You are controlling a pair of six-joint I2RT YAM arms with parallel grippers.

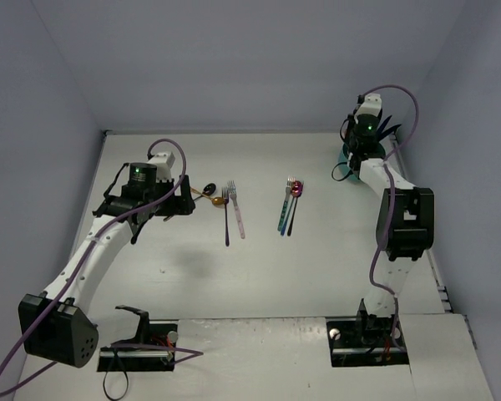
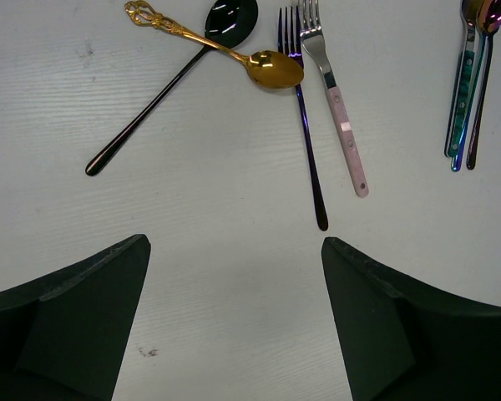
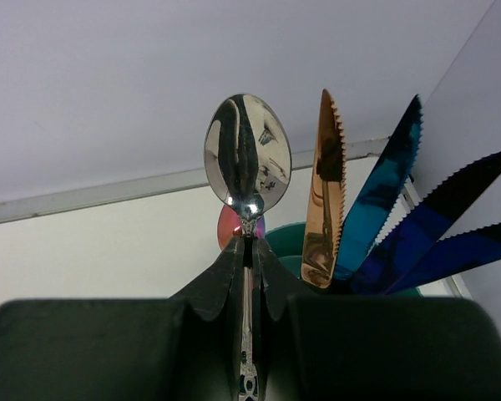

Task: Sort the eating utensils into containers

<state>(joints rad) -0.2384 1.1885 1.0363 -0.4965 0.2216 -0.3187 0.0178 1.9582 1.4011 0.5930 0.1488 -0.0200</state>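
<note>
Spoon first: the silver spoon (image 3: pixel 248 154) is pinched tight in my R pincer (image 3: pixel 248 251), jaws almost shut on its neck. Its bowl sticks up past the tips, and the handle runs down btw them. Just behind it is the teal cup (image 3: pixel 288 238), w/ a copper knife (image 3: pixel 326 192) and blue knives (image 3: pixel 384 192) standing in it, tips up and fanned out to the right. A bit of pink (image 3: pixel 228 227) peeks out behind the spoon; can't tell what it is.

My L pincer (image 2: pixel 234 334) is wide open and holds nothing. It hangs over bare table (image 2: pixel 234 267). Ahead of it lie a black spoon (image 2: pixel 171 79) w/ a gold spoon (image 2: pixel 234 52) crossed over it, then a dark fork (image 2: pixel 307 142) and a pink-handled fork (image 2: pixel 342 117) side by side. The gold spoon's bowl lies right against the dark fork. The fork's handle end is the nearest bit to the pincer, not touching. Off at the far right lie three more pieces (image 2: pixel 468 92), close together.

Top cam shows both arms at once: R arm (image 1: pixel 392 209) up by the cup in the far right corner, L arm (image 1: pixel 100 242) on the left, well apart. The held spoon is too small to see there.
</note>
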